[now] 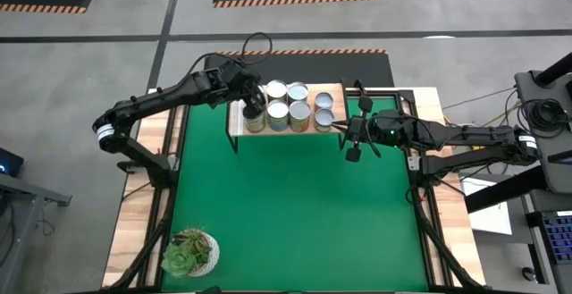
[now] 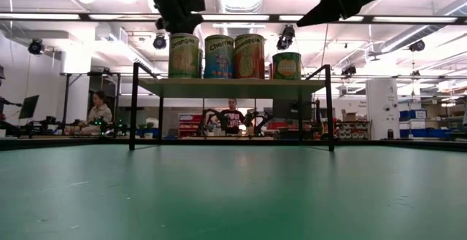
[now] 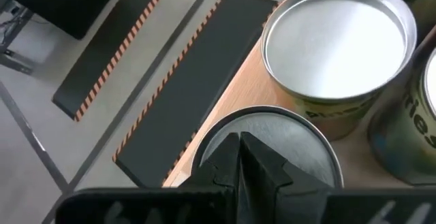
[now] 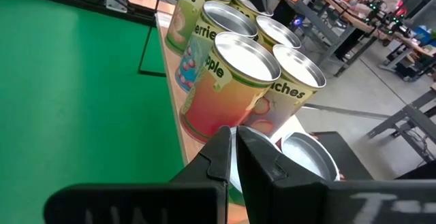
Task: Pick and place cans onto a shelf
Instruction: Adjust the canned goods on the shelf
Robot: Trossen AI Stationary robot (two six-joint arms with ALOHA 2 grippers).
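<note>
Cans (image 1: 288,105) stand clustered on the shelf (image 1: 234,122) at the far edge of the green tabletop (image 1: 295,214) in the high view. Six shiny tops can be counted there; the left arm covers the shelf's left end. The left gripper (image 1: 254,108) sits over that end, just above the back-left can. The right gripper (image 1: 354,151) hangs over the tabletop just beside the shelf's right end, touching nothing. A potted succulent (image 1: 189,251) stands at the near left corner, well apart from the shelf.

From the low view, the shelf (image 2: 233,87) stands on thin black legs with four cans (image 2: 235,56) visible in a row on it. The left gripper (image 2: 176,22) comes down onto the leftmost can, while the right arm slants in above the shelf's right end. Two people sit in the room behind.

The left wrist view shows the left gripper (image 3: 239,157), fingers together, resting over one can top (image 3: 272,137), with another can (image 3: 335,41) just beyond.

The right wrist view shows the right gripper (image 4: 235,157) with fingers together and holding nothing, the cans (image 4: 235,81) packed in two rows on the shelf ahead of it.
</note>
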